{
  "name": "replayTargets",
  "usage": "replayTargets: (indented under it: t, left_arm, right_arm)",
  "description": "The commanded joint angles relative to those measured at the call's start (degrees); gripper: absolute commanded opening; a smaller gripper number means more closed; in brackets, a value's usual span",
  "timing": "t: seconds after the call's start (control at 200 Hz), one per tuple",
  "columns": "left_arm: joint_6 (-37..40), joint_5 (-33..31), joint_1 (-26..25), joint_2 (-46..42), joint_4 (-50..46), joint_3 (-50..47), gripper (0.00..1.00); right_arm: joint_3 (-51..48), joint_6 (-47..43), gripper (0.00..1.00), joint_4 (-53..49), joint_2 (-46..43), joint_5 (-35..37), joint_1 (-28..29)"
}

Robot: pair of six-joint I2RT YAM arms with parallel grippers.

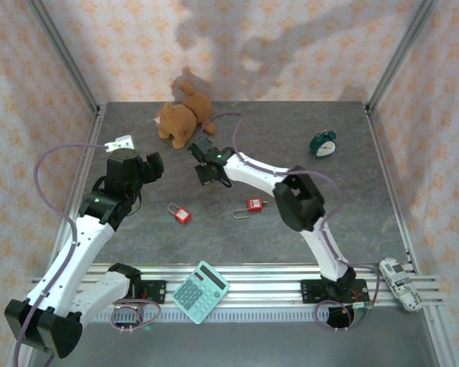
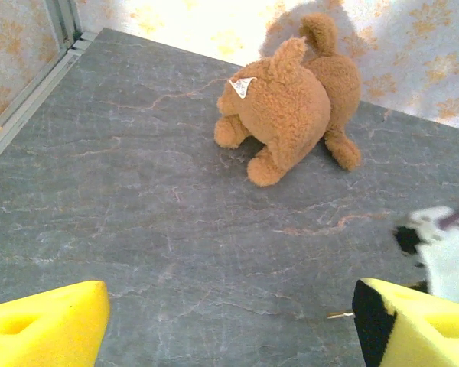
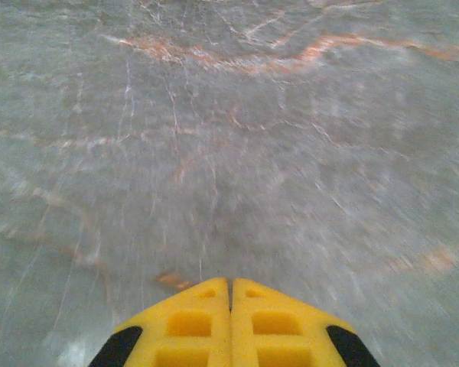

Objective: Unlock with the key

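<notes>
Padlock (image 1: 181, 214) and second padlock (image 1: 254, 204) lie mid-counter (image 1: 352, 199); unlocking seems started. Right gripper (image 3: 231, 284) pressed together, its hold unclear; left gripper (image 2: 229, 306) spread, empty.

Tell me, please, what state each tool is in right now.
Left tool: open, holding nothing.
Right tool: shut; whether anything is pinched cannot be told.

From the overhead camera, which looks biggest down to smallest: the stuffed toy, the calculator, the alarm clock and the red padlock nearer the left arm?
1. Stuffed toy and calculator: they look about alike, and the calculator lies nearer the camera, so I won't rank them.
2. Alarm clock
3. Red padlock
</notes>
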Motion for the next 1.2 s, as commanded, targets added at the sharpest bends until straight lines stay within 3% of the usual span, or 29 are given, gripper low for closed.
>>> replayTargets:
  t: [0.0,0.14,0.27,0.46,0.591,0.706,0.851,0.961,1.081,1.196]
  left_arm:
    - [-3.1,2.0,0.43,-1.72,-2.66,3.3,0.83]
    - [-6.13,5.58,0.18,-2.34,-3.61,3.71,0.81]
    - [-7.92,7.73,-2.55,-2.7,1.23,-0.6,0.8]
    - [-9.37,-2.13,-10.85,-5.92,14.26,-11.24,0.81]
    - [-7.11,-0.85,-13.35,-8.13,25.78,-18.1,0.78]
    - [-2.39,-0.51,-16.49,-8.5,35.04,-22.54,0.75]
    - [0.78,-8.91,-21.27,-8.18,52.62,-29.44,0.69]
    - [5.48,-8.83,-23.85,-4.16,59.43,-29.77,0.69]
    - [16.01,-6.41,-29.19,2.52,68.63,-29.57,0.73]
    - [30.82,-2.26,-34.89,10.9,86.02,-31.67,0.78]
  right_arm:
    - [-7.79,1.67,0.01,4.73,-9.22,1.09,0.06]
    - [-19.94,3.63,0.01,8.37,-17.04,-1.55,-0.38]
    - [-26.26,5.11,0.01,9.94,-23.1,-1.4,-0.37]
    - [-30.34,5.96,0.01,9.13,-31.03,-1.93,-0.5]
    - [-31.1,6.51,0.01,6.26,-34.69,-2.23,-0.46]
    - [-32.91,7.8,0.01,5.66,-38.49,-1.16,-0.48]
    - [-33.11,8.8,0.01,3.43,-42.63,0.15,-0.59]
    - [-32.54,8.93,0.01,1.45,-45.27,1.33,-0.81]
    - [-32.15,9.55,0.02,0.04,-47.85,1.56,-1.25]
    - [-31.65,9.78,0.02,-0.89,-49.87,1.84,-1.55]
